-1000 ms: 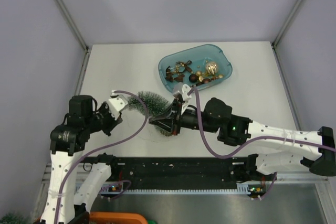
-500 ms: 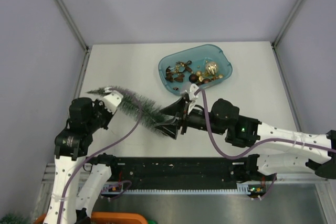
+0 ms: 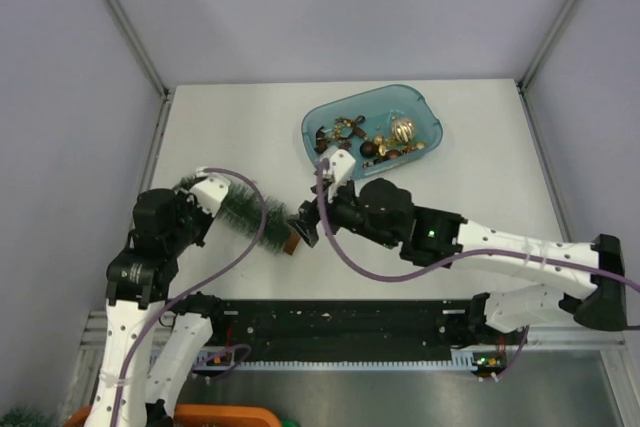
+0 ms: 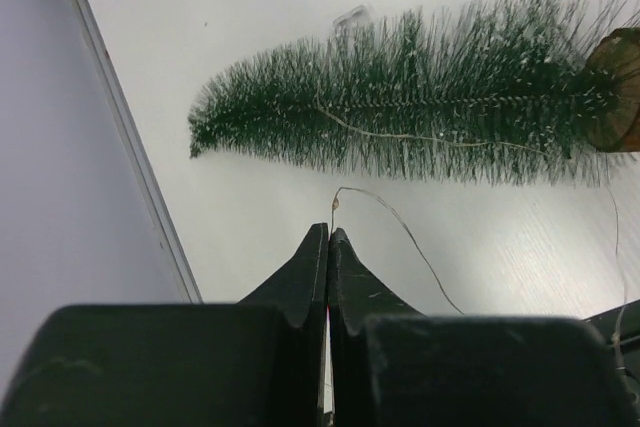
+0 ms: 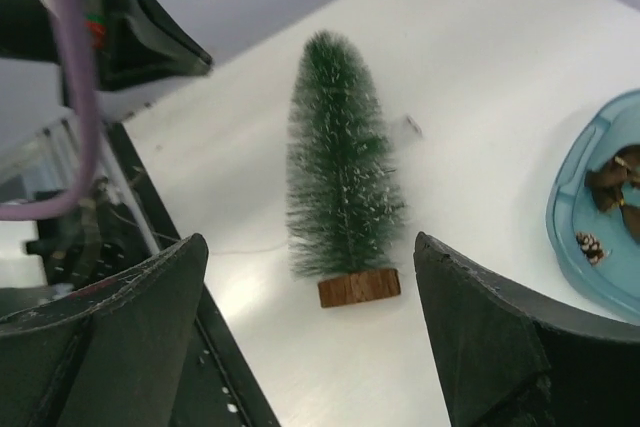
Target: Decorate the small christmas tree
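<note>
The small christmas tree [image 3: 245, 212] lies on its side on the counter [image 3: 230, 127], its brown base towards the right gripper [image 5: 305, 247]. The jaws of this gripper stand wide apart and hold nothing. The left gripper [image 4: 328, 237] has its jaws fully closed. A thin wire [image 4: 400, 232] ends at their tips; I cannot tell whether it is pinched.

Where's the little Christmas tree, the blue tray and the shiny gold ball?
small christmas tree [image 5: 340, 162], right wrist view, middle of its bristles.
blue tray [image 3: 428, 113], top view, bare far corner.
gold ball [image 3: 403, 130], top view, its centre.
</note>
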